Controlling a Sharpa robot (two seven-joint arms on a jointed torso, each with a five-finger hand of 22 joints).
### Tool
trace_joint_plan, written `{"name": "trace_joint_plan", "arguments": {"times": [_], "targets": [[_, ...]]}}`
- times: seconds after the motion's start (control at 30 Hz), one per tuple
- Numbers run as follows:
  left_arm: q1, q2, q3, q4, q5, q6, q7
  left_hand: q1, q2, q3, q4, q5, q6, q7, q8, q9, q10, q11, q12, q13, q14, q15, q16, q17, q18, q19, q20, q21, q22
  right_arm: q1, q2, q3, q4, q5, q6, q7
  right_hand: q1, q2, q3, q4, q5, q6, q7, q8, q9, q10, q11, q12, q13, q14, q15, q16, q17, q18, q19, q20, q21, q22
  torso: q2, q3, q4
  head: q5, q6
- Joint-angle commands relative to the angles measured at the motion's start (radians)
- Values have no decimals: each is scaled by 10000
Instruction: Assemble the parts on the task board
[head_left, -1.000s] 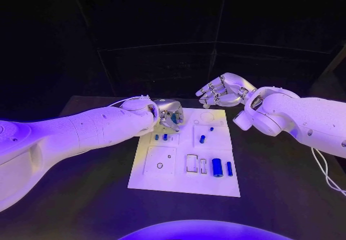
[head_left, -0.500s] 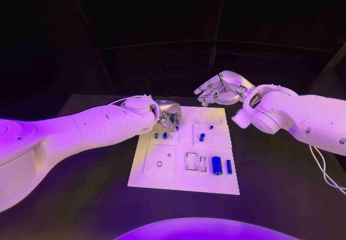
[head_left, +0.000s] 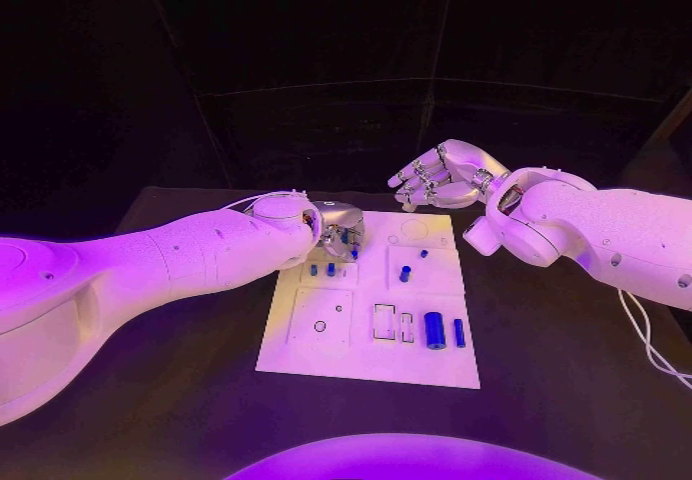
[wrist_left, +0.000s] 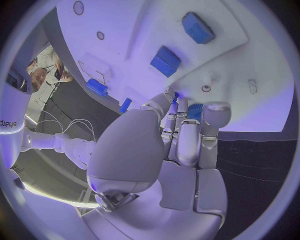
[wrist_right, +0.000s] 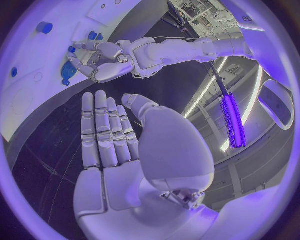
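In the head view, you see the task board (head_left: 372, 320) lying at the centre of the black table (head_left: 562, 350). The left hand (head_left: 338, 228) sits over the board's far-left corner, at about 11 o'clock from the board's middle, fingers curled downward onto the plate. The right hand (head_left: 444, 177) hangs above the table beyond the board's far edge, at about 1 o'clock, well apart from every part, fingers extended and holding nothing. Count seven blue parts (head_left: 434, 331) showing on the board here: three just below the left hand, two near the middle and two near the front edge at about 5 o'clock. In the left wrist view, the fingertips (wrist_left: 214, 111) are drawn together over the board, with a small blue piece (wrist_left: 195, 111) between them; you cannot tell whether it is gripped. Four further blue parts lie beyond the fingers. In the right wrist view, the right hand's fingers (wrist_right: 103, 130) lie straight and side by side, empty.
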Motion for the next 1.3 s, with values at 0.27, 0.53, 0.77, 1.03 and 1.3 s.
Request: {"name": "trace_joint_plan", "arguments": {"times": [0.27, 0.53, 0.77, 1.03, 1.3], "targets": [[-40, 93, 8, -84, -88, 165, -42, -18, 72, 94, -8, 53, 105, -19, -93, -24, 121, -13, -109, -15, 155, -76, 37, -39, -129, 125, 12, 135, 129, 20, 11, 6, 35, -19, -44, 101, -36, 56, 12, -73, 26, -20, 37, 63, -2, -31, -9, 38, -11, 35, 32, 18, -9, 160, -20, -5, -47, -2, -1, 3, -3, -29, -29], [-71, 141, 9, -156, -88, 106, -1, -44, 78, 205, -11, 54, 175, -51, -165, -53, 262, -38, -206, -12, 158, -99, 41, -76, -156, 176, 4, 268, 288, 20, 22, 6, 37, -19, -36, 98, -36, 56, 12, -73, 26, -20, 37, 63, -2, -31, -9, 38, -11, 35, 32, 18, -9, 160, -20, -5, -47, -2, -3, -1, 2, -46, -51], [-76, 128, 10, -185, -88, -274, 77, 233, 323, 792, -263, 17, 862, -210, -75, 38, 1070, -256, -310, 48, 123, -289, -93, -480, -237, 347, -144, 713, 801, 20, 21, 6, 39, -19, -33, 98, -36, 56, 12, -73, 26, -20, 37, 63, -2, -31, -9, 38, -11, 35, 32, 18, -9, 160, -20, -5, -47, -2, -9, 2, 6, -57, -37], [-72, -149, 79, 9, -14, -959, 198, 204, 288, 1279, -558, -15, 1101, -181, -225, 48, 1427, -277, -647, 54, 129, -303, -97, -610, -275, 375, -200, 888, 1027, 20, 14, 6, 41, -19, -30, 104, -36, 56, 12, -73, 26, -20, 37, 63, -2, -31, -9, 38, -11, 35, 32, 18, -9, 160, -20, -5, -47, -2, -7, -1, 2, -77, -7], [-52, -514, 633, 475, 497, -1247, 299, 29, 224, 1457, -634, -19, 1158, -163, -354, 39, 1523, -260, -880, 52, 119, -293, -112, -719, -283, 378, -195, 944, 1114, 20, -5, 6, 41, -19, -27, 110, -36, 68, 17, -86, 23, -13, 39, 69, 0, -30, -7, 42, -11, 39, 34, 19, -32, 158, -19, -6, -45, 3, -13, 3, 30, -80, 31]]}}
